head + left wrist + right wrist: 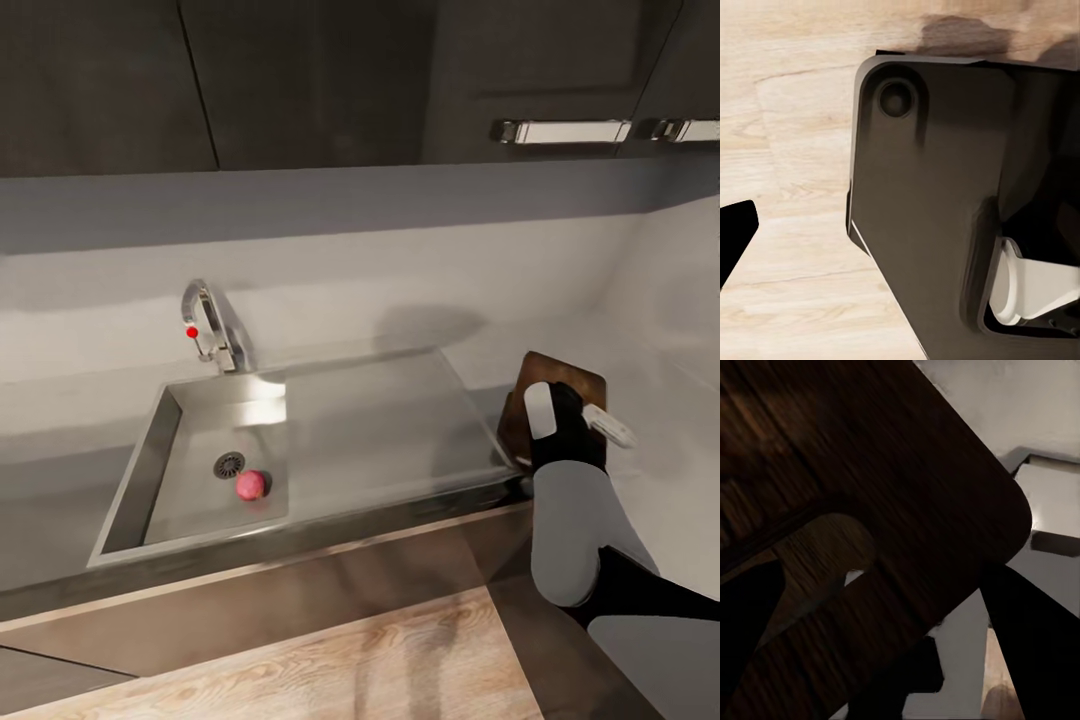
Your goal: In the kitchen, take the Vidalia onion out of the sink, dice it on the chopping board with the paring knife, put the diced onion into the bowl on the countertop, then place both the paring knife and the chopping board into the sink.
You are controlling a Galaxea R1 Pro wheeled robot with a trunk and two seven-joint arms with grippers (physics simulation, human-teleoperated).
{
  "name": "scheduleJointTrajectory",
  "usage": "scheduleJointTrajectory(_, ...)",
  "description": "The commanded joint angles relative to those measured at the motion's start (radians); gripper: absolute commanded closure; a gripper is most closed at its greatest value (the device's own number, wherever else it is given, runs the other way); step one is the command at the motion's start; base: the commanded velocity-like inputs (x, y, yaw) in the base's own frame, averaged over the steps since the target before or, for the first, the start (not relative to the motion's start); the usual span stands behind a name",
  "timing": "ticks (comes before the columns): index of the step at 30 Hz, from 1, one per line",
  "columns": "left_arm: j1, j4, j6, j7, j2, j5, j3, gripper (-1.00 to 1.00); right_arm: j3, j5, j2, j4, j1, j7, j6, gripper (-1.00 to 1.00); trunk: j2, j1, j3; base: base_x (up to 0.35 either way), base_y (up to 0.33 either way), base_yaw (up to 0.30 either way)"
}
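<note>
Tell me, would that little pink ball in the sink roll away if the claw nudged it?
Probably: the Vidalia onion looks round and smooth, lying loose on the flat steel floor of the sink beside the drain. The basin walls should stop it. It may slip from a pinch.

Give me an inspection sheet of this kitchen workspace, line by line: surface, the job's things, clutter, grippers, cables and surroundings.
Surface: grey countertop with an inset steel sink and a flat drainboard beside it.
Job's things: Vidalia onion lies in the basin next to the drain; chopping board is held in the right gripper past the drainboard. Knife and bowl: nothing seen.
Clutter: nothing seen.
Grippers: right gripper holds the chopping board between its dark fingers. Left gripper: state cannot be told.
Cables: nothing seen.
Surroundings: chrome tap with a red-tipped lever, pale backsplash, dark wall cabinets with metal handles, wood floor.
</note>
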Motion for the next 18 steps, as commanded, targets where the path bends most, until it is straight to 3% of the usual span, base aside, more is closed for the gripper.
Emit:
scheduleJointTrajectory(1, 0.001, -0.002, -0.001, -0.001, 0.0, 0.01, -0.001, -1.0, 0.0, 0.003, 0.003, -0.002, -0.001, -0.003, 0.01, 1.0, -0.001, 0.001, 0.0, 0.0, 0.0, 0.0)
scheduleJointTrajectory(6, 0.001, -0.003, -0.002, -0.001, 0.0, 0.01, -0.001, -1.0, 0.048, 0.004, 0.01, -0.002, -0.001, -0.001, 0.009, 1.0, -0.001, 0.001, 0.008, 0.0, 0.0, 0.0)
scheduleJointTrajectory(13, 0.001, -0.003, -0.002, -0.001, 0.0, 0.01, -0.001, -1.0, 0.088, 0.006, 0.066, -0.001, -0.001, 0.0, 0.009, 1.0, -0.001, 0.001, 0.019, 0.0, 0.0, 0.0)
scheduleJointTrajectory(18, 0.001, -0.003, -0.002, -0.001, 0.0, 0.01, -0.001, -1.0, 0.161, 0.008, 0.084, -0.001, 0.003, 0.014, 0.006, 1.0, -0.001, 0.001, 0.027, 0.0, 0.0, 0.0)
